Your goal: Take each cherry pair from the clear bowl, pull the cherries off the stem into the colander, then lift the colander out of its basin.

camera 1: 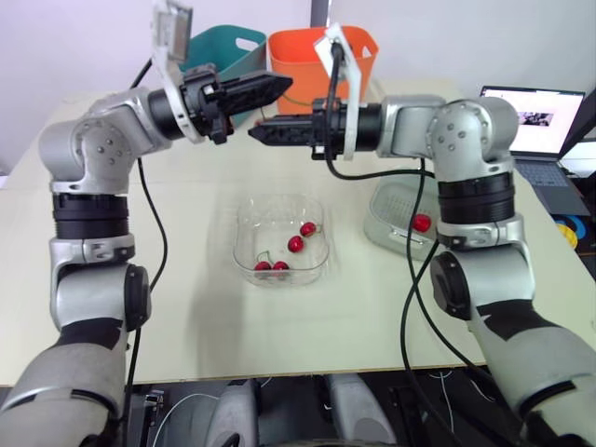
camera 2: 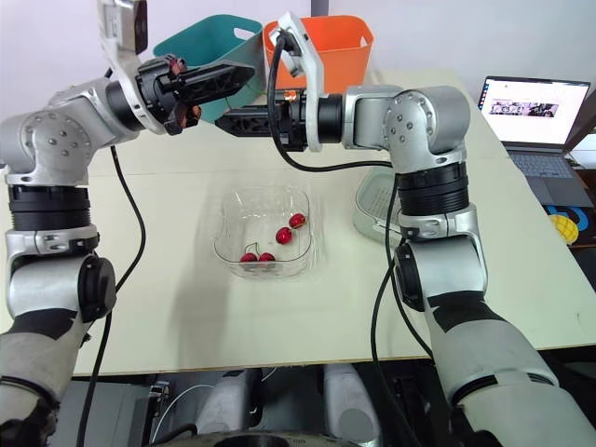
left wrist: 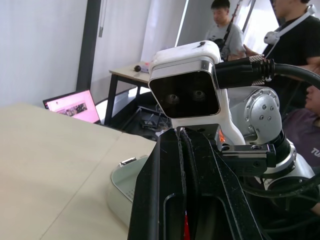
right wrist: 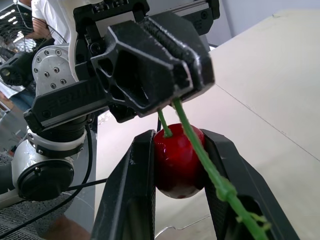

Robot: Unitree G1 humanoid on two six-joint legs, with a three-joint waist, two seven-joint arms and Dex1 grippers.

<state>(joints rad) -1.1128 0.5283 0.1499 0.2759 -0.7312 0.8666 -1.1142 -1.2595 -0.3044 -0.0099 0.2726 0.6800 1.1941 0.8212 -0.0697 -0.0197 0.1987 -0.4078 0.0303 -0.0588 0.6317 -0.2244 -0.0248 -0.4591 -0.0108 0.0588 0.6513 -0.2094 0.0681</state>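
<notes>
Above the table, my left gripper [camera 1: 282,86] and right gripper [camera 1: 256,132] meet tip to tip. In the right wrist view the right gripper [right wrist: 178,136] is shut on a red cherry [right wrist: 177,160]. The left gripper [right wrist: 172,95] pinches the green stem [right wrist: 200,155] just above it. Below them stands the clear bowl [camera 1: 244,223] with several cherries [camera 1: 296,244] on stems. To its right, the white colander [camera 1: 391,200] sits in its basin [camera 1: 377,235] and holds one cherry [camera 1: 422,223].
A teal bin [camera 1: 219,51] and an orange bin [camera 1: 321,56] stand at the table's far edge. An open laptop [camera 1: 535,121] is at the right, beyond the basin. People [left wrist: 225,25] stand in the background of the left wrist view.
</notes>
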